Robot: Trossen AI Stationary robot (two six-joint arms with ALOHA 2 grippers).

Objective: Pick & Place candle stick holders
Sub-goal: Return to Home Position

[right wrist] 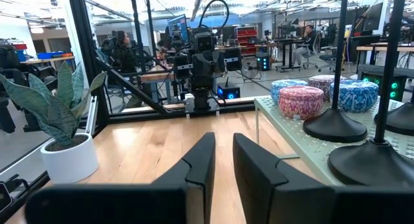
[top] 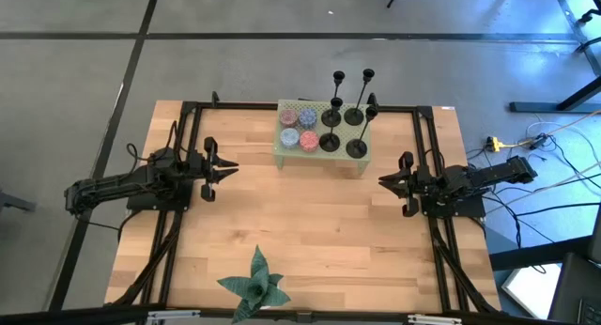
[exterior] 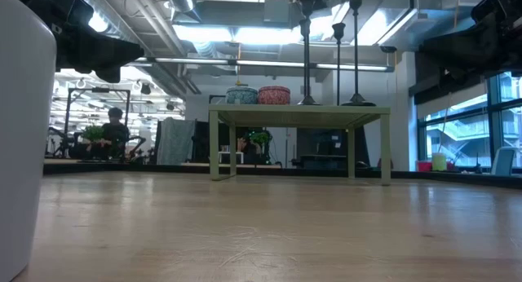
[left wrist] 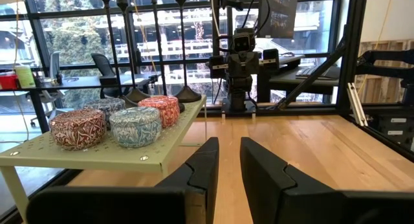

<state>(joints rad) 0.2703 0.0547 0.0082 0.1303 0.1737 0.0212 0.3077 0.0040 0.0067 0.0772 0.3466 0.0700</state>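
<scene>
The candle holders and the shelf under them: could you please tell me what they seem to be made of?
The candle holders look like black metal, matte: thin straight stems, dull disc bases. The shelf seems pale green painted sheet metal, judging by its rows of punched holes; plastic is possible.

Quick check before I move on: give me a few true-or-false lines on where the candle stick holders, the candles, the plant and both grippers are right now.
1. All four candle stick holders stand on the green shelf. True.
2. The left gripper is shut on something. False: it is open and empty, above the left side of the table.
3. The plant stands on the shelf. False: it stands on the table near the edge opposite the shelf, well apart from it.
4. Four candles sit on the shelf, on the side toward the left arm. True.
5. The right gripper is open and empty. True.
</scene>
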